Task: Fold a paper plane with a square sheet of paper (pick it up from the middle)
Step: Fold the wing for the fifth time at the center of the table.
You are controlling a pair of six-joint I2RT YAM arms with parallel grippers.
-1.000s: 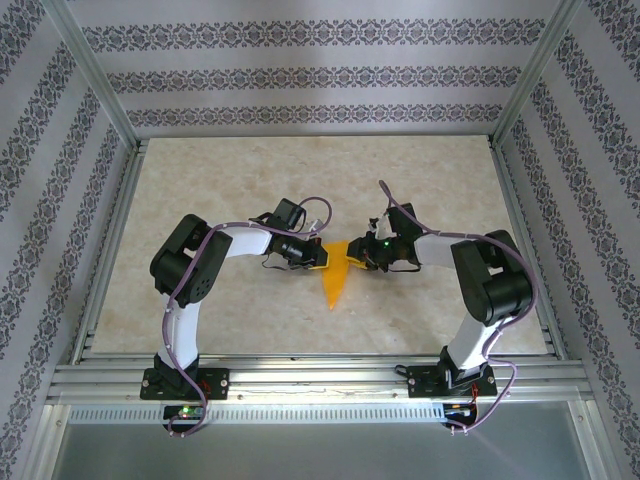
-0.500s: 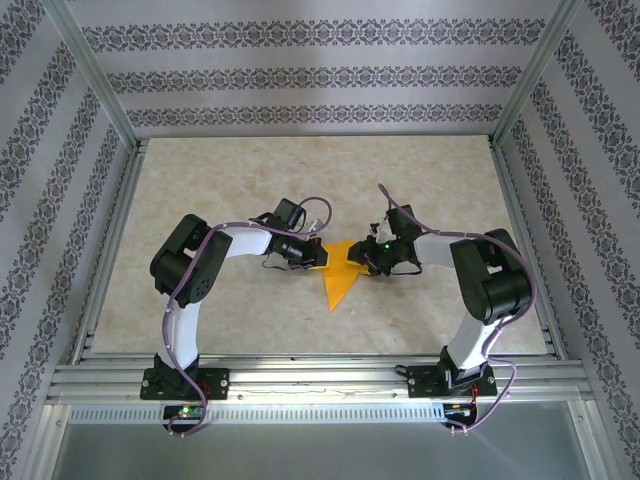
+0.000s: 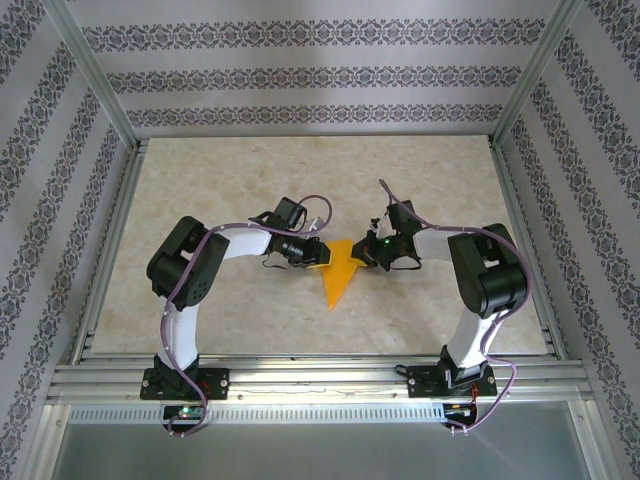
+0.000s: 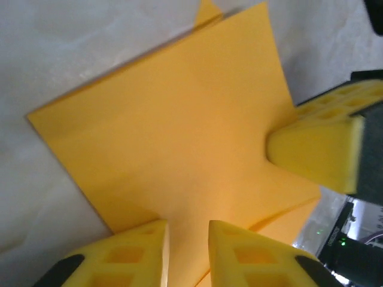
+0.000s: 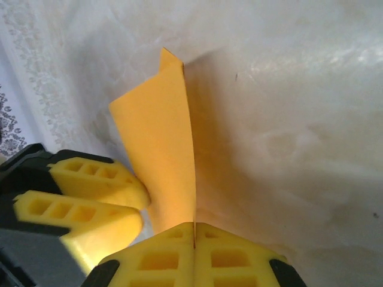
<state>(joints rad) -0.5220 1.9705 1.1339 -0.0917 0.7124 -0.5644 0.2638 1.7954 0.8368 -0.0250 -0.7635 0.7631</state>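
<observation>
Right wrist view: the right claw [image 5: 194, 230] has its two yellow fingers pressed together. They pinch a folded edge of the paper plane [image 5: 158, 137], which runs straight into the seam between them. From that grip the orange-yellow paper rises as a tall flap ending in a small point, with pale marbled surface behind it. Just beside the flap's lower part, on the left of this view, sit two more yellow fingers, those of the other arm.

Left wrist view: the left claw [image 4: 187, 230] has its fingers a little apart. The paper passes through the gap between them, and I cannot tell whether either pad presses on it. A broad flat panel of the paper spreads away from this claw, with a sharp corner at the left. One finger of the right claw rests against the panel's right side.

Top external view: the two claws face each other near the middle of the bench [image 3: 200, 190], with the wide end of the plane between them. Its narrow tip points toward the near edge, where the arm bases are bolted. The left arm [image 3: 185, 270] and right arm [image 3: 485, 275] both bend inward toward the paper. Walls with bands of dark pattern [image 3: 320, 75] surround the bench.
</observation>
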